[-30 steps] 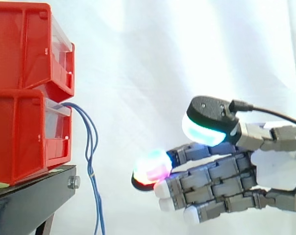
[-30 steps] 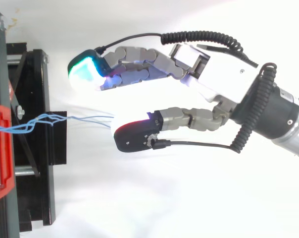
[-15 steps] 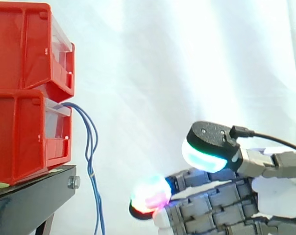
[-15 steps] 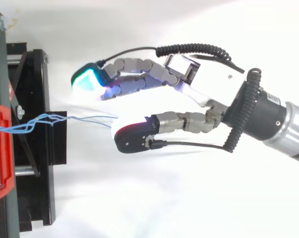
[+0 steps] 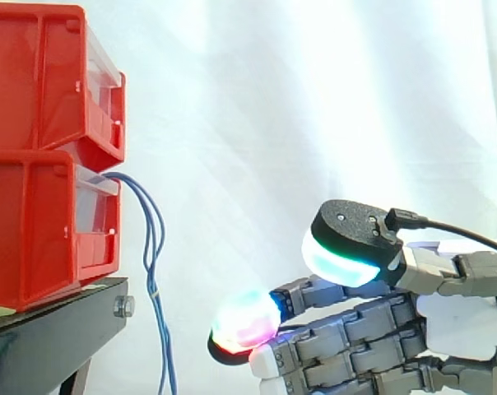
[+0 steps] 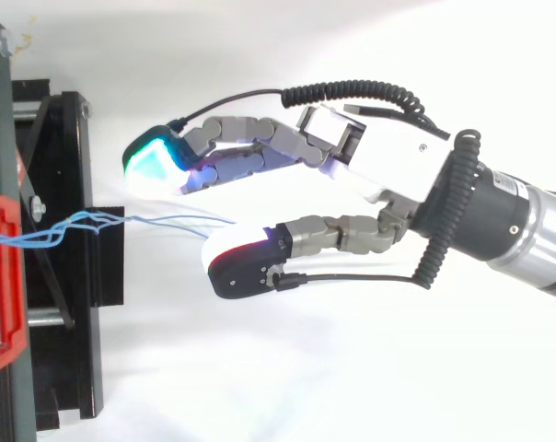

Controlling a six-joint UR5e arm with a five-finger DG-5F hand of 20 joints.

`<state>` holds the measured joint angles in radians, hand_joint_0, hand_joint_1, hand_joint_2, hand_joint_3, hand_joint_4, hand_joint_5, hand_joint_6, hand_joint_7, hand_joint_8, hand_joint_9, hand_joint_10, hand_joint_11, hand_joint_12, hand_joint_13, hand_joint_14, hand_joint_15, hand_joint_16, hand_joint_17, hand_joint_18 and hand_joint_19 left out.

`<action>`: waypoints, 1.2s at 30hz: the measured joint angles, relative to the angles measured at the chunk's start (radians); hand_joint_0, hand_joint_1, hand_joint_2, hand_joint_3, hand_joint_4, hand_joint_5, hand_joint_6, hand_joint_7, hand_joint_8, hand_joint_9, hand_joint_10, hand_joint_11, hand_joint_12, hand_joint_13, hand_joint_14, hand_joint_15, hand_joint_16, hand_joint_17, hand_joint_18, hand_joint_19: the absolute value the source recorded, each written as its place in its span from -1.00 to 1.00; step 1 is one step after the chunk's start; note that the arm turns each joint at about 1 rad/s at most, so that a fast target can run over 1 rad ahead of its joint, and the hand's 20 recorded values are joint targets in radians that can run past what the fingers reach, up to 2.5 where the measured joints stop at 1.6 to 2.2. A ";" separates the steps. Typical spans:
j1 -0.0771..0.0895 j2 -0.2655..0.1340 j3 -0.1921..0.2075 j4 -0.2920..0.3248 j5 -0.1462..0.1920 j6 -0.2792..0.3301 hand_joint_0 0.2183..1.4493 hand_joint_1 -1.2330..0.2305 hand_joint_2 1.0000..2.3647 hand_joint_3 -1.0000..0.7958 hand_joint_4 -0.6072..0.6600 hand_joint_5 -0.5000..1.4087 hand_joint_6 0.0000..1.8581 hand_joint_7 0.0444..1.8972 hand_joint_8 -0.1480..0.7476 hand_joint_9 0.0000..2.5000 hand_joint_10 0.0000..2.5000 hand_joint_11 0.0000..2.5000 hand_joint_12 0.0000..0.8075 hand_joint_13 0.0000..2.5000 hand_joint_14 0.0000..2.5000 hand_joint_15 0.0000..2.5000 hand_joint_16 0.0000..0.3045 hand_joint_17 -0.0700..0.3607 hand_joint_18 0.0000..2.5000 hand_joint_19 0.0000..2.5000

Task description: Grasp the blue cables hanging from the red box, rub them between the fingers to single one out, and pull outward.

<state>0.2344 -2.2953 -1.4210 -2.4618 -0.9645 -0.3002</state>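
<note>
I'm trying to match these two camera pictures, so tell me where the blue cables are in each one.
Side view: the blue cables hang at left, from the lower red bin down past the black stand.
Top view: at left of centre, they run rightward from the red bin across the black stand toward the hand.
Shared landmark: the red bin they come out of.

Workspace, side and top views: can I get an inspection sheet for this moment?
Surface: black stand, carrying the bins.
Job's things: two red bins, stacked; blue cables hang from the front of the lower one.
Clutter: nothing seen.
Hand: hand open, fingers and thumb spread, holding nothing, pointing toward the cables.
Cables: blue cables hang loose past the stand's edge, apart from the hand in the side view.
Surroundings: white curtain behind.
</note>
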 measured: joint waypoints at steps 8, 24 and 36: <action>0.007 0.000 0.004 0.015 0.015 -0.018 -0.48 -0.22 -1.00 -0.43 0.25 -0.65 -0.46 -0.31 -0.16 -0.42 -1.00 -0.98 -0.23 -0.50 -0.99 -0.71 -0.67 -0.15 -0.61 -0.59; 0.007 0.000 0.005 0.033 0.020 -0.042 -0.47 -0.23 -1.00 -0.43 0.24 -0.64 -0.46 -0.32 -0.17 -0.34 -1.00 -0.96 -0.26 -0.47 -0.99 -0.72 -0.68 -0.17 -0.58 -0.60; 0.010 -0.001 0.008 0.060 0.010 -0.054 -0.46 -0.22 -1.00 -0.44 0.23 -0.64 -0.46 -0.32 -0.17 -0.34 -1.00 -0.96 -0.26 -0.47 -0.99 -0.72 -0.68 -0.17 -0.58 -0.59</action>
<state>0.2441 -2.2961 -1.4134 -2.4020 -0.9543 -0.3540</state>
